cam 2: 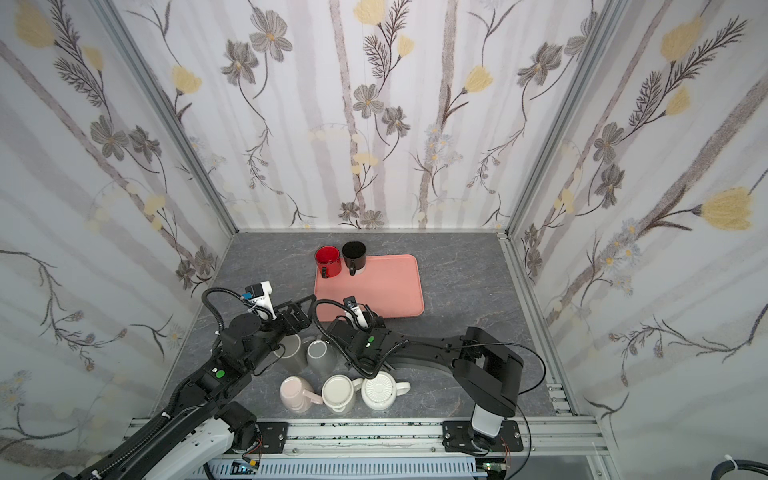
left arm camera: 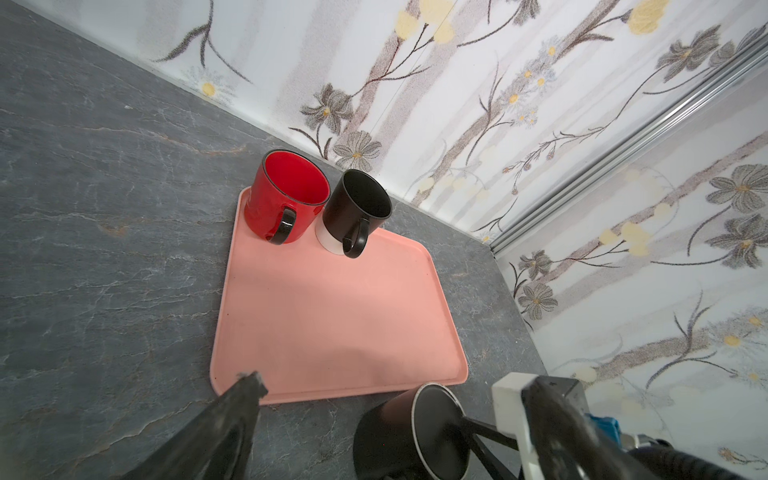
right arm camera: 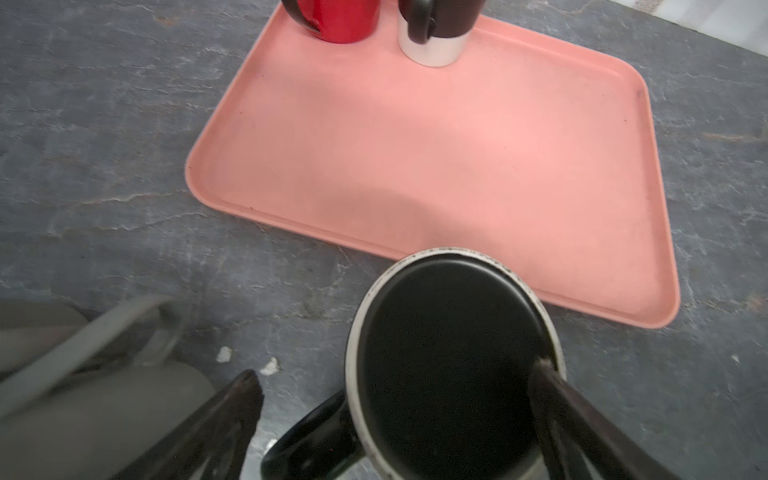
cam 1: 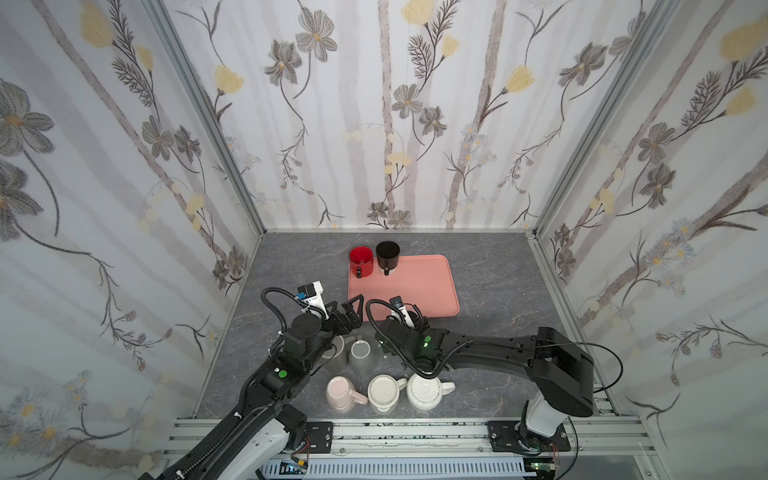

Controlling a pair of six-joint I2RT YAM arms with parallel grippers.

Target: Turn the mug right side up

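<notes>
Aluminium rail [cam 1: 415, 430], near edge, both top views: carries both arm bases.
Row just beyond, left to right: pink mug [cam 1: 341, 392], cream mug [cam 1: 383, 394], ribbed white mug [cam 1: 424, 390], all seemingly base-up.
Next row: grey mug [cam 1: 360, 353]; second grey mug [cam 1: 338, 359], partly under the left arm.
Far centre: pink tray [cam 1: 419, 291], with red mug [cam 1: 360, 258] and upright black mug [cam 1: 387, 253] at its far left corner, mouths up.
Left gripper [cam 1: 345, 307]: jaws spread, empty, above the table by the tray's near left corner.
Right gripper [cam 1: 409, 318]: just right of it, at the tray's near edge, covering the task's thing.

Left wrist view: both fingers [left arm camera: 237, 411] of the left gripper. Tray beyond. Inverted black mug [left arm camera: 432, 432] on the table just near of the tray, base up.

Right wrist view: inverted black mug [right arm camera: 449, 365] lies between the right gripper's [right arm camera: 395, 374] widely parted jaws, nothing gripped. One fingertip [right arm camera: 548, 382] overlaps the base rim; contact cannot be told. Handle [right arm camera: 311, 436] sits nearer the other finger.

Handling note, as judgement: the step in hand is the grasp.
- Shift until both fingers clear the base and straddle the wall, away from the handle.
- Descend and clamp firmly.
- Lift clear of the table and the grey mugs.
- Roll the wrist half a turn and set the mug down on its base.
</notes>
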